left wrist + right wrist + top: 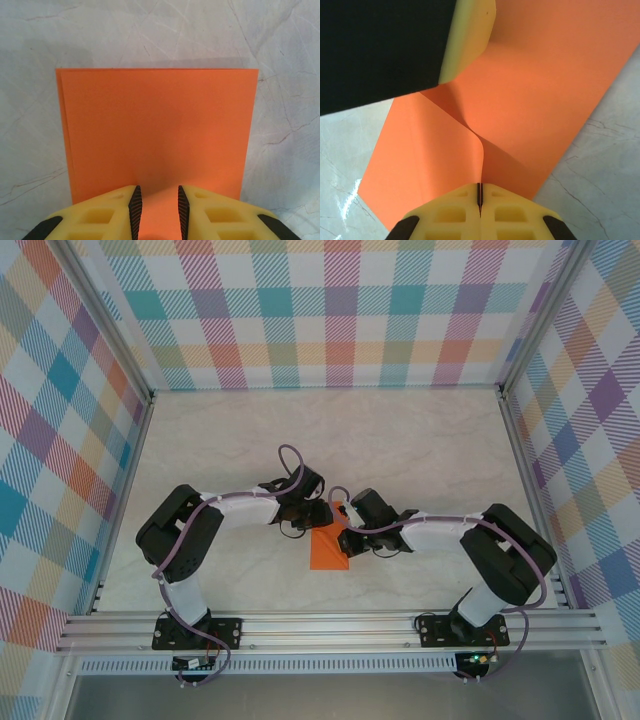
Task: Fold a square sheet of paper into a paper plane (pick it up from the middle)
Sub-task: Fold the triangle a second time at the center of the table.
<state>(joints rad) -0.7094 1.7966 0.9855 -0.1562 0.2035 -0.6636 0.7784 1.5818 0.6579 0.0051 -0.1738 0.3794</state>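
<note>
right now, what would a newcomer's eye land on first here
The bright-orange square sheet of paper stands out on the pale marbled table, ringed by pastel plaid walls. Close up, the right claw is shut on a raised ridge of it, while the left claw stands open over its far half.

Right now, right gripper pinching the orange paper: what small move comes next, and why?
Probably the right gripper should draw its pinched flap over and lay it flat. It is shut on a raised ridge of the square sheet of paper, and the open left gripper seems to pin the sheet down.
</note>
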